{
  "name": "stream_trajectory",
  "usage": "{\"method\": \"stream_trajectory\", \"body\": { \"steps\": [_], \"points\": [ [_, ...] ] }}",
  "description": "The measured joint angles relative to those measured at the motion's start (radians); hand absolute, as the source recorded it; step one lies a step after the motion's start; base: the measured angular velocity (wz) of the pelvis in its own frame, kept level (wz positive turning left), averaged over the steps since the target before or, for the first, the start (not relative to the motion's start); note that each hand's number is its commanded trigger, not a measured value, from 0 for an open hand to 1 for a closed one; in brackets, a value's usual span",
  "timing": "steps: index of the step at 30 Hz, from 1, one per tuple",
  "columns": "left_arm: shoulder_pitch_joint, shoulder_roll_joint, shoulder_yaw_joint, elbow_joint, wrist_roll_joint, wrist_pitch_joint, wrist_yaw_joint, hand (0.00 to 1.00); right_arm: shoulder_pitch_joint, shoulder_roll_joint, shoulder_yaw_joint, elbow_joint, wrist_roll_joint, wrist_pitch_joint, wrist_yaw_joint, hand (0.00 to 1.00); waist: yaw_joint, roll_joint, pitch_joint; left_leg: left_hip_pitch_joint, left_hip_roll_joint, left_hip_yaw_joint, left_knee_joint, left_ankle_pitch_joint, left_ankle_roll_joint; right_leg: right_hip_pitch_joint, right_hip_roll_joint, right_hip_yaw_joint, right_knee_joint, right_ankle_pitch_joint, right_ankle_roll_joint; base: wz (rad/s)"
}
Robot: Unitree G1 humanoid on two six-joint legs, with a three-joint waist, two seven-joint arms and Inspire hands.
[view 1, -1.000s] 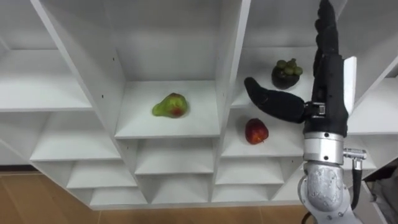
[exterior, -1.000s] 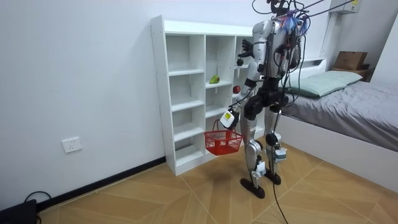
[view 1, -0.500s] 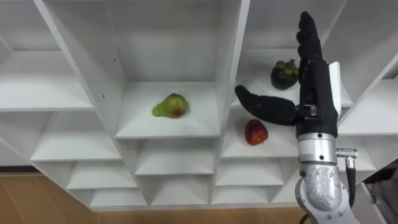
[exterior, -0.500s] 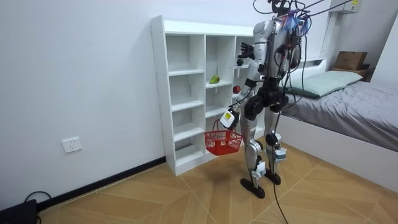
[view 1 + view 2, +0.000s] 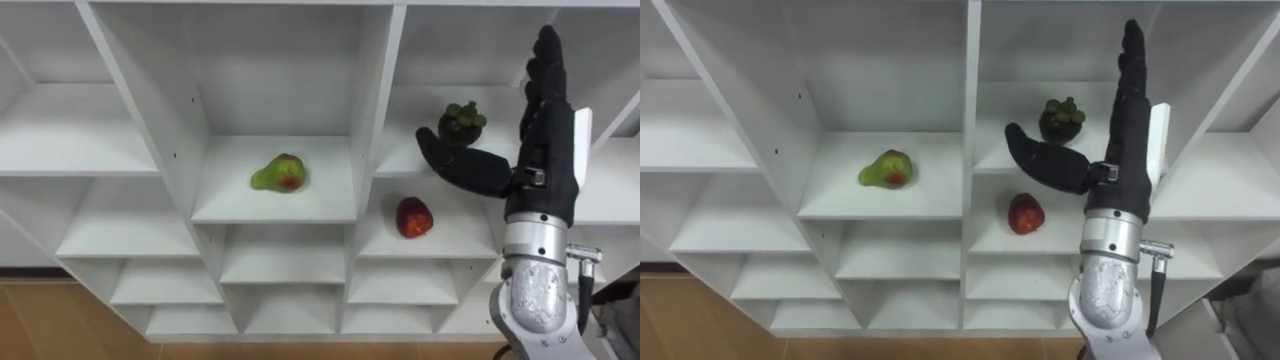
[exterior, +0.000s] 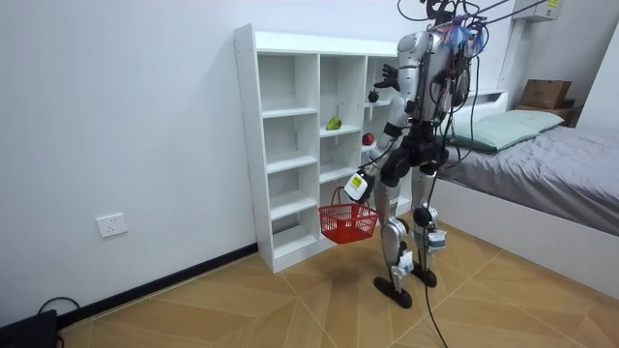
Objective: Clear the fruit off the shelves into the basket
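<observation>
A green-and-red pear (image 5: 279,173) lies on a middle shelf of the white closet (image 5: 378,110). One compartment to the right sits a dark mangosteen (image 5: 461,122), and on the shelf below it a red apple (image 5: 413,217). My right hand (image 5: 541,150) is raised in front of that right compartment and is open. Its fingers point forward and slightly up and its thumb reaches left, just below the mangosteen, touching no fruit. In the room view my left hand (image 6: 356,183) hangs low, shut on the handle of a red basket (image 6: 346,221).
I stand facing the closet (image 6: 280,116) on a wooden floor. Its other compartments hold nothing. A bed (image 6: 542,164) stands behind me at the room view's right, with a cardboard box (image 6: 545,93) by its head.
My right hand swung a little left, then back to the right, staying open; its thumb now sits under the mangosteen. The fruits have not moved.
</observation>
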Motion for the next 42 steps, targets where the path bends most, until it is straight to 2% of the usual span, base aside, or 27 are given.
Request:
{"method": "stream_trajectory", "body": {
  "steps": [8,13,18,25,28,30,33,42],
  "points": [
    [0.004,0.002,0.035,-0.005,0.026,0.0,0.0,1.0,0.0,-0.009,-0.056,0.008,-0.01,-0.001,-0.014,0.0,0.002,0.001,0.0008,-0.002,0.0,-0.002,-0.002,0.0,0.0,-0.003,-0.002,-0.015,-0.001,0.0,0.0,0.0],
    [0.015,0.002,0.055,-0.038,0.042,0.016,0.0,1.0,-0.001,-0.025,-0.072,0.043,-0.008,0.0,0.008,0.0,0.003,0.0,0.0012,-0.004,0.0,-0.002,-0.003,0.0,0.0,-0.005,-0.002,-0.015,-0.001,0.0,0.0,0.0],
    [0.014,0.003,0.053,-0.064,0.059,0.021,0.0,1.0,-0.01,-0.035,-0.07,0.094,-0.007,0.021,0.062,0.0,0.008,-0.009,-0.0001,-0.009,-0.003,-0.002,-0.004,0.0,0.0,-0.009,-0.001,-0.016,-0.001,0.0,0.0,0.0],
    [0.011,0.003,0.053,-0.064,0.06,0.03,-0.001,1.0,-0.049,-0.039,-0.069,0.168,0.002,0.041,0.127,0.0,0.026,-0.02,0.0027,-0.004,-0.007,-0.003,-0.002,0.001,0.0,-0.002,-0.003,-0.017,-0.002,0.0,0.0,0.01],
    [0.012,0.003,0.053,-0.064,0.06,0.045,-0.001,1.0,-0.051,-0.039,-0.069,0.169,0.002,0.052,0.146,0.0,0.03,-0.026,0.0035,-0.005,-0.01,-0.016,0.0,0.001,0.0,0.003,-0.005,-0.027,-0.002,0.0,0.0,0.12],
    [0.015,0.003,0.053,-0.064,0.061,0.057,-0.001,1.0,-0.058,-0.039,-0.069,0.182,-0.002,0.052,0.155,0.0,0.03,-0.03,0.0079,-0.002,-0.011,-0.027,0.002,0.001,0.0,0.01,-0.007,-0.037,-0.003,0.0,0.0,0.13],
    [0.019,0.003,0.054,-0.064,0.061,0.065,-0.001,1.0,-0.083,-0.039,-0.069,0.217,-0.003,0.063,0.158,0.0,0.033,-0.032,0.009,-0.002,-0.011,-0.031,0.004,0.001,0.0,0.013,-0.008,-0.041,-0.003,0.0,0.0,0.04],
    [0.025,0.004,0.054,-0.081,0.089,0.075,-0.004,1.0,-0.088,-0.039,-0.071,0.245,-0.006,0.077,0.16,0.0,0.029,-0.029,0.0101,-0.004,-0.014,-0.05,0.005,0.001,0.001,0.017,-0.01,-0.057,-0.003,0.0,0.0,0.05]
  ]
}}
